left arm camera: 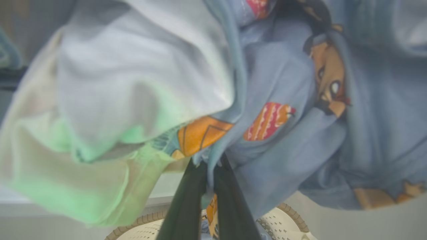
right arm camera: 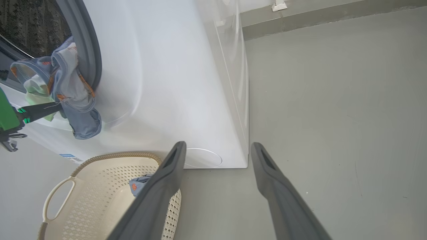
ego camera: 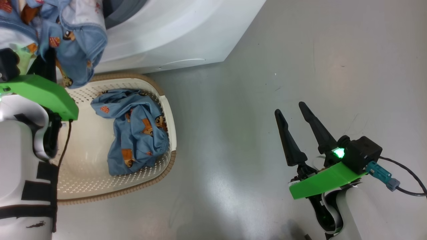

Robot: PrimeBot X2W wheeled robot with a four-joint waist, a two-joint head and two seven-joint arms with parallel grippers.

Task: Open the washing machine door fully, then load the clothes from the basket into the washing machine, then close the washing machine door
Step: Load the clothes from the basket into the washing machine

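Observation:
My left gripper (left arm camera: 210,165) is shut on a bundle of clothes (left arm camera: 283,133), light-blue fabric with bear prints and a cream-white piece. In the right wrist view that bundle (right arm camera: 71,96) hangs in front of the grey gasket (right arm camera: 90,50) at the mouth of the washing machine (right arm camera: 160,83), above the basket (right arm camera: 100,190). Another blue garment (ego camera: 136,130) lies in the basket (ego camera: 166,110), which stands on the floor against the machine (ego camera: 173,36). My right gripper (ego camera: 290,108) stands open and empty over the floor to the right. The washing machine door is out of view.
Grey floor (ego camera: 267,66) stretches to the right of the machine and the basket. A wall base (right arm camera: 317,20) runs behind the machine. A cable (ego camera: 407,180) trails from my right wrist.

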